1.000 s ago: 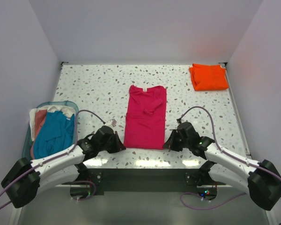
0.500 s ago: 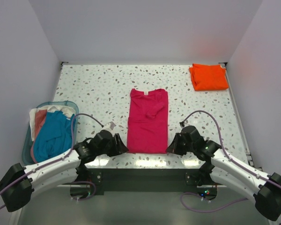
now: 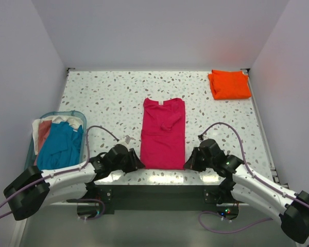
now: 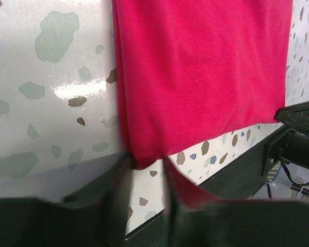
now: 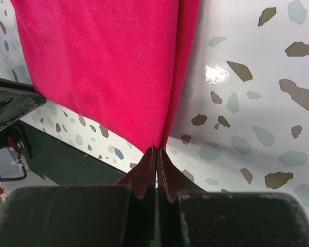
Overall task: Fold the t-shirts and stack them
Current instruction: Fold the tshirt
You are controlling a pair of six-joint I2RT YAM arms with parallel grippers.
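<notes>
The left end effector point(image 3: 138, 162) is closing on one near hem corner and the right end effector point(image 3: 187, 163) pinches the other near hem corner of the magenta t-shirt point(image 3: 163, 135), whose long axis runs straight away from them up the desk point(image 3: 103, 98).

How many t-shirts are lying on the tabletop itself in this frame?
2. The magenta-pink t-shirt lies mid-table near the front edge; the orange t-shirt sits folded at the far right corner. The basket at left holds more cloth, possibly shirts, uncountable.
</notes>
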